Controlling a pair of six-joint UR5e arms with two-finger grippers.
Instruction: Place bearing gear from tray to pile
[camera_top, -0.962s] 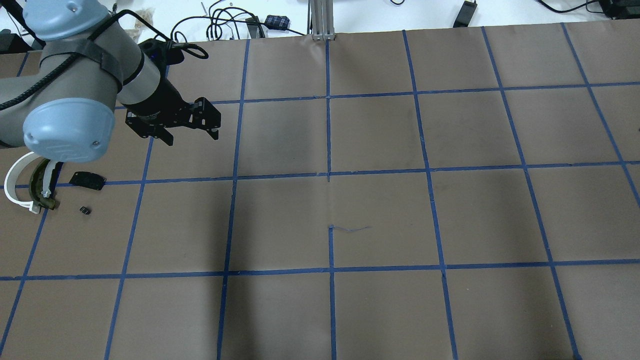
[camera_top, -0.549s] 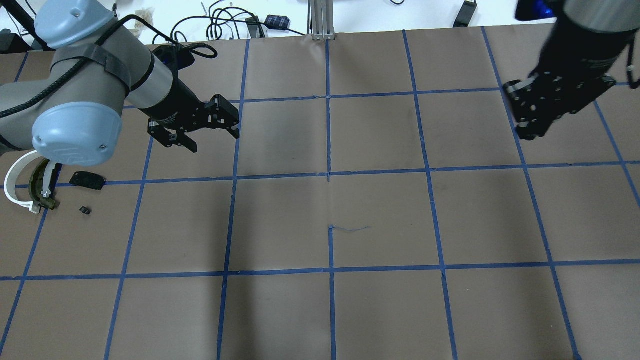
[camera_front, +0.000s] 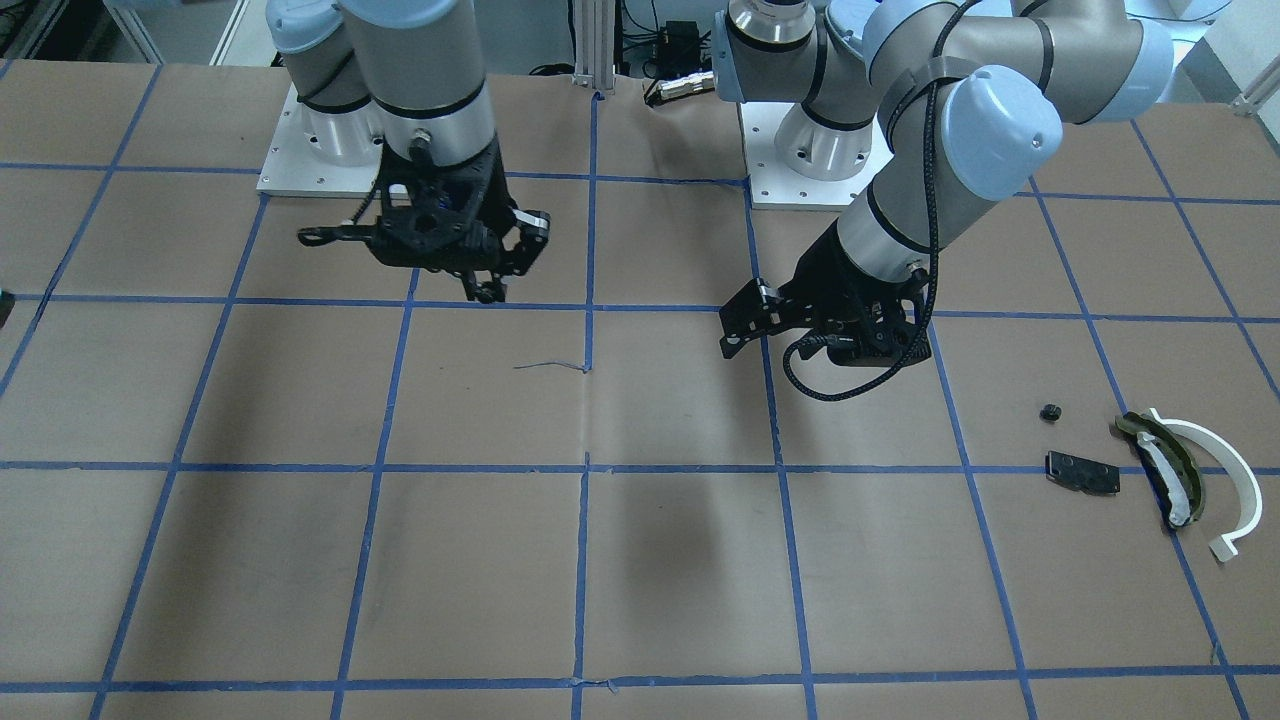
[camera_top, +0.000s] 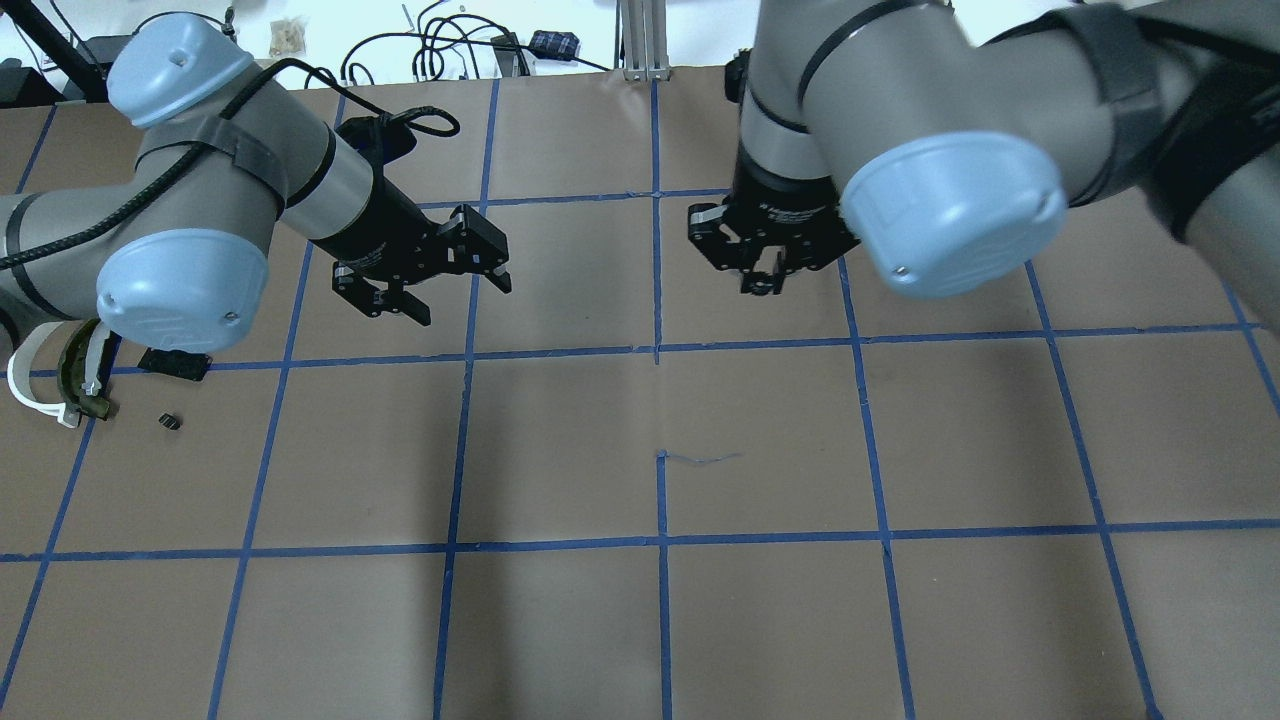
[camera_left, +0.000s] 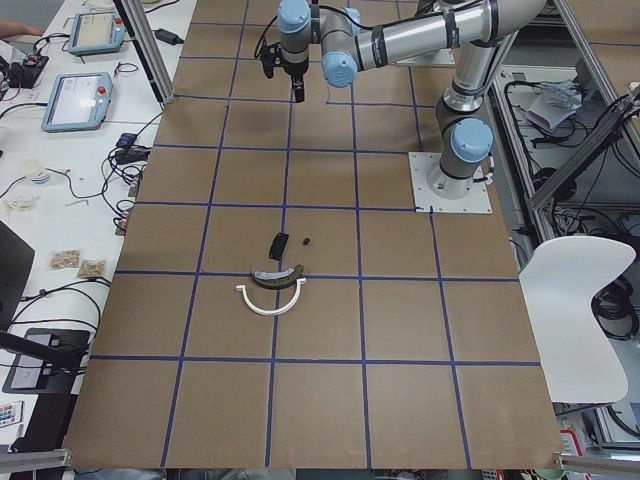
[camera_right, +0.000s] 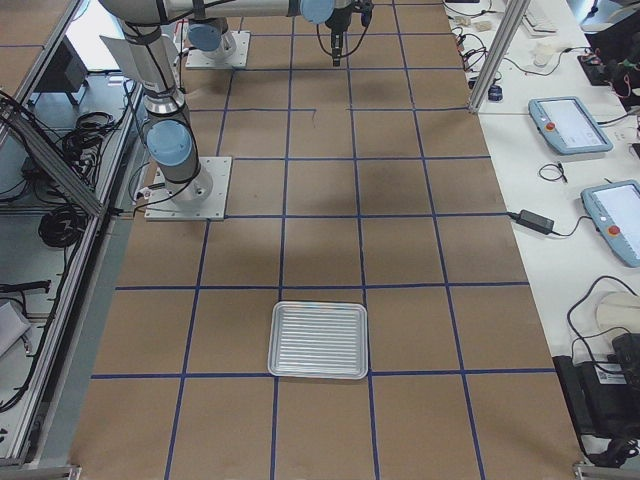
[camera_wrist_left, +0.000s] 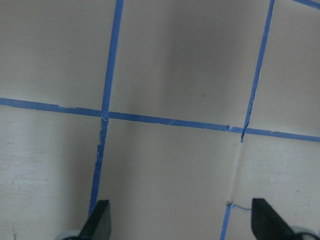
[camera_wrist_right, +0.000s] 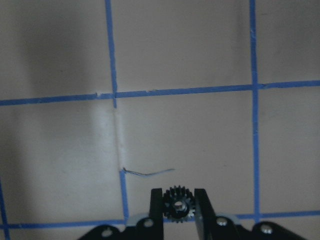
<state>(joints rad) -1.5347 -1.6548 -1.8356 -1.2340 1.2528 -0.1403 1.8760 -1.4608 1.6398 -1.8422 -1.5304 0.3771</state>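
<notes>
- Since half a second ago the right gripper (camera_top: 762, 278) has swung in from nearer the table's (camera_top: 760, 620) right end to hang over its middle. The left gripper (camera_top: 455, 298) has drifted toward the centre, away from the pile (camera_top: 60, 385).
- The right fingers (camera_wrist_right: 157, 202) are clamped on the bearing gear (camera_wrist_right: 179, 206), pinching its toothed rim from both sides with its flat face toward the wrist camera. That squeeze looks meant to stop the small wheel from rolling out.
- The left fingers (camera_wrist_left: 99, 220) stand wide apart with nothing between them and only taped paper below. I judge this arm is waiting to receive or to assist.
- Both grippers ride well above the table, likely so the carry clears everything.
- A stray tape mark (camera_wrist_right: 150, 173) lies just ahead of the gear.
- The pile sits near the table's left end, well apart from both grippers. It is made up of a white half-ring arc (camera_front: 1225, 470), an olive-and-dark curved piece (camera_front: 1160, 460), a small flat black plate (camera_front: 1082, 472) and a tiny black part (camera_front: 1049, 411).
- The tray (camera_right: 318, 340) rests near the right end, so the gear is about midway along its trip.
</notes>
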